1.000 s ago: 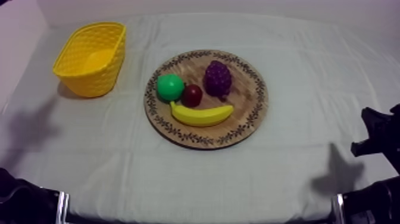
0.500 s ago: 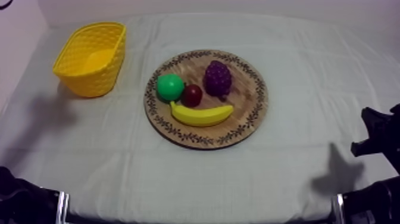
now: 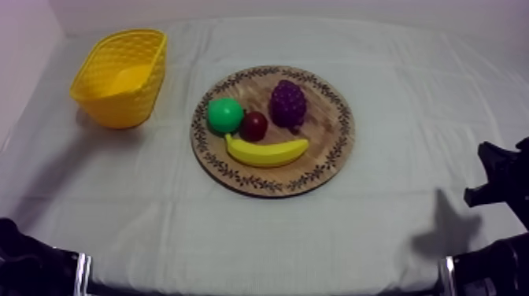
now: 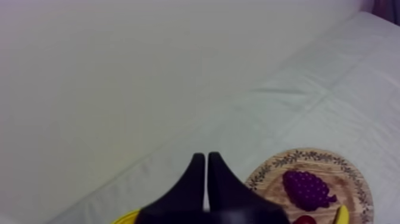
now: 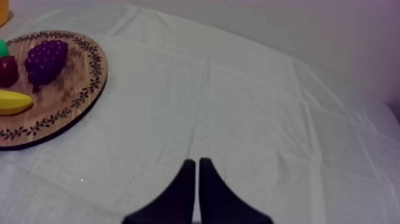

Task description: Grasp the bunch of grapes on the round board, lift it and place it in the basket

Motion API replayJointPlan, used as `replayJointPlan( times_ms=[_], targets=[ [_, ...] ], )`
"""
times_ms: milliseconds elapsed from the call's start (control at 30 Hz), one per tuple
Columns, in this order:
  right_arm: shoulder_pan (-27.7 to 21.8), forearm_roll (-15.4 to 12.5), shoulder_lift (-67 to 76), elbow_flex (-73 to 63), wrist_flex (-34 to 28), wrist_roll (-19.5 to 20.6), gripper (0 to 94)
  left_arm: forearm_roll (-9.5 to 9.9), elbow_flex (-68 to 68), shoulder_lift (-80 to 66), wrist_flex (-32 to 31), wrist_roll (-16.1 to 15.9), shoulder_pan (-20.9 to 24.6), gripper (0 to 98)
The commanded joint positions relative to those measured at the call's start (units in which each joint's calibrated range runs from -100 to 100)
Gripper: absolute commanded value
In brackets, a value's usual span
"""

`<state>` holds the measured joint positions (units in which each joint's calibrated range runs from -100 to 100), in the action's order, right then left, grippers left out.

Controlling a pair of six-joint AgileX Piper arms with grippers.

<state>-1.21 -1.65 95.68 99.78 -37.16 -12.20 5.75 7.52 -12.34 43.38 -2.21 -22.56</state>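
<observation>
The bunch of grapes (image 3: 288, 103) lies on the round wooden board (image 3: 331, 149), on the part of it towards the desk's far edge and right side. From above you see the board about mid-desk (image 3: 409, 79). A green toy fruit (image 3: 225, 115) sits at the board's left, the small red fruit (image 3: 254, 126) is pressed between it and the grapes, and the banana (image 3: 266, 152) curves along the near side just below the red one. The yellow basket (image 3: 120, 76) stands at the desk's far left corner, well apart from the board. Your right arm (image 3: 500, 181) shows as a black shape at the desk's right edge, and your left arm (image 3: 31, 268) at the near left corner.

In the left wrist view your left hand (image 4: 206, 158) has its two black fingers pressed together into a narrow wedge, holding nothing. Beyond it you see the grapes (image 4: 306, 189) on the board (image 4: 351, 179), with a tip of the banana (image 4: 343, 215) beside them. A sliver of the basket (image 4: 128, 218) shows next to the fingers.

In the right wrist view your right hand (image 5: 196, 162) is likewise closed to a wedge with nothing in it, over bare cloth and well apart from the board (image 5: 77, 89). The grapes (image 5: 44, 59) rest there untouched, beside the red fruit (image 5: 7, 71) and the banana's end (image 5: 12, 102).
</observation>
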Motion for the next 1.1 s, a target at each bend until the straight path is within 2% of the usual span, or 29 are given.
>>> replayJointPlan(
  times_ms=[0, 767, 1067],
  targets=[
    [0.0, 0.0, 0.0, 0.0, 0.0, 0.0, 0.5, 0.05, -2.0, 3.3, 0.0, 0.0, -0.6, 0.0],
    [0.0, 0.0, 0.0, 0.0, 0.0, 0.0, 0.5, 0.14, -15.8, 24.3, 1.4, -1.3, -8.5, 0.0],
    [0.0, 0.0, 0.0, 0.0, 0.0, 0.0, 0.5, -0.08, -19.9, 29.0, 6.4, -3.6, -11.2, 0.0]
  ],
)
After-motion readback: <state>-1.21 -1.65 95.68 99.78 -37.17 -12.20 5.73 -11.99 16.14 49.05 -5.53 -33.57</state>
